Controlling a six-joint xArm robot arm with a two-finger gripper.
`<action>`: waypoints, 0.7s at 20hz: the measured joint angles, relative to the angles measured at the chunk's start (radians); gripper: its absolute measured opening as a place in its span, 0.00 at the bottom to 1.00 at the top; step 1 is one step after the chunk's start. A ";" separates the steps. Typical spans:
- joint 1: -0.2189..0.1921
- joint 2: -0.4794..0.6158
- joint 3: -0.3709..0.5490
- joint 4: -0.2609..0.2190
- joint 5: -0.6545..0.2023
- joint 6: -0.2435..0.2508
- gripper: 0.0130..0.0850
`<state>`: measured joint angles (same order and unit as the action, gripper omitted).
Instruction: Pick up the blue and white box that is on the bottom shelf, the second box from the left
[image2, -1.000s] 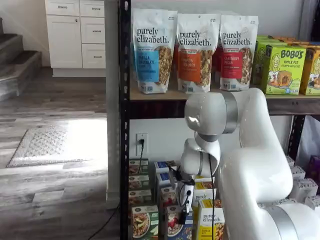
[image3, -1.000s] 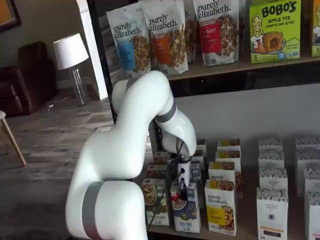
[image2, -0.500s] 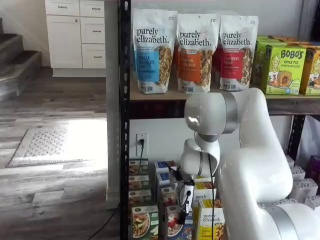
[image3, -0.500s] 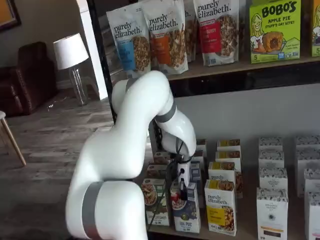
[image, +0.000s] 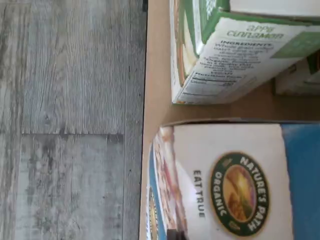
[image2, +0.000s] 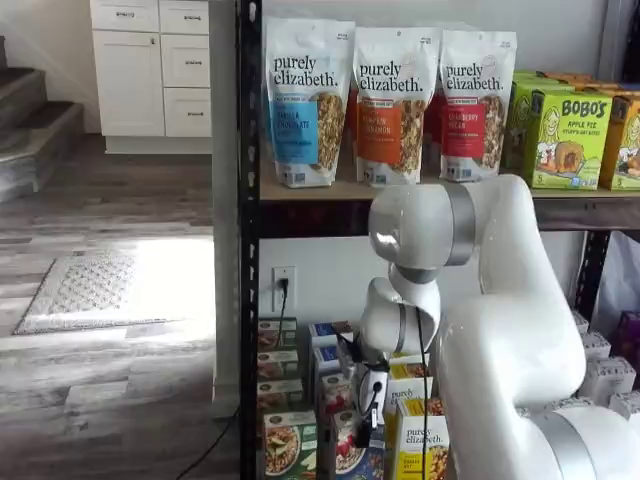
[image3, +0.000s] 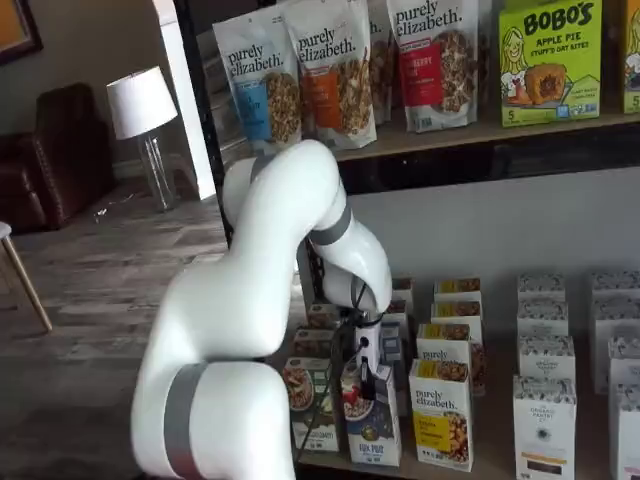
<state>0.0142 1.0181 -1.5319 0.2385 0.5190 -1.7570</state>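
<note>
The blue and white box (image3: 373, 420) was seen in both shelf views at the front edge of the bottom shelf (image3: 490, 462), just beside a green-and-white box (image3: 311, 400) on one side and a yellow-and-white "purely elizabeth" box (image3: 441, 413) on the other. The gripper (image3: 366, 386) had been brought down onto the top of the box, and the fingers were judged to be clamped on the blue and white box at its upper edge, though the contact itself was too small to be made out clearly. In the wrist view the white top panel of the box (image: 235, 185), printed with a round green logo, was shown close beneath the camera, with the green-and-white box (image: 235, 50) near it and the wooden floor (image: 65, 120) beyond the shelf edge.

The lift was judged to be the next step, and several risks could be named. Only the top of the thin cardboard appeared to be pinched, so the box could be crushed or could slip from the fingers under its own weight. Because the neighbours stood so close, either one could be dragged or tipped if the box were tilted while being raised. Since the box stood at the very front, a dropped or toppled box would be expected to fall to the floor.
</note>
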 joint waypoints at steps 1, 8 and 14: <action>0.000 -0.004 0.007 0.003 -0.004 -0.003 0.44; 0.003 -0.067 0.097 0.049 -0.035 -0.044 0.44; 0.015 -0.151 0.217 0.067 -0.063 -0.054 0.44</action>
<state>0.0288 0.8670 -1.3147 0.3056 0.4558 -1.8110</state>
